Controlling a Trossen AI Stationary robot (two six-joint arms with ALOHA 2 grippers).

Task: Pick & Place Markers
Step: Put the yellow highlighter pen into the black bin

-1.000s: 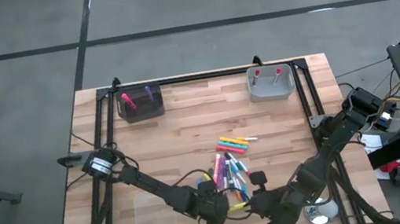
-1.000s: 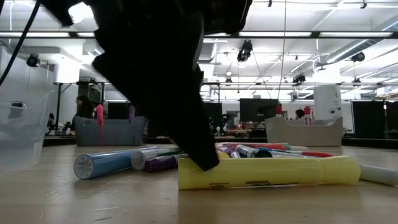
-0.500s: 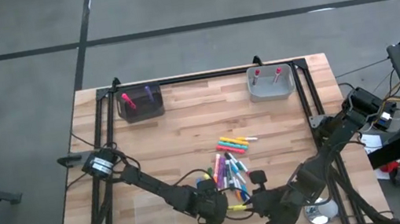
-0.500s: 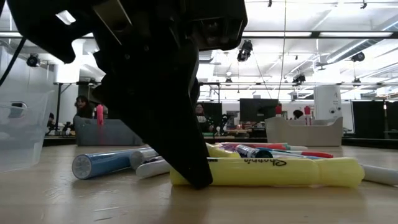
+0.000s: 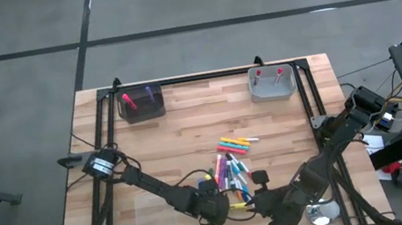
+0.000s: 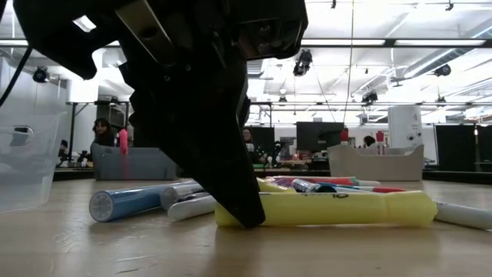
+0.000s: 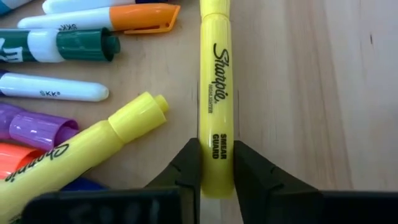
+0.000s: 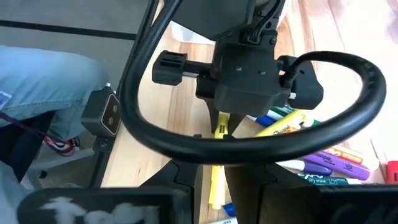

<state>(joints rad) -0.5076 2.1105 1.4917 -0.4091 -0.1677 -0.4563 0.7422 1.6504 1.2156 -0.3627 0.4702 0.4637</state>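
Low view: wooden table, lit workshop behind.

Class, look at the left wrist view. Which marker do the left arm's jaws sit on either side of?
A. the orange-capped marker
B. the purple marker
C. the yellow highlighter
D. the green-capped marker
C: the left gripper has one finger pressed against each side of the yellow highlighter, which lies on the wooden table; the other markers lie off to the side.

Table – pale wood planks, matt, visible grain. Yellow highlighter – smooth plastic, slight sheen, black print. Left gripper fingers matt black plastic. Clear bin glossy, see-through plastic.
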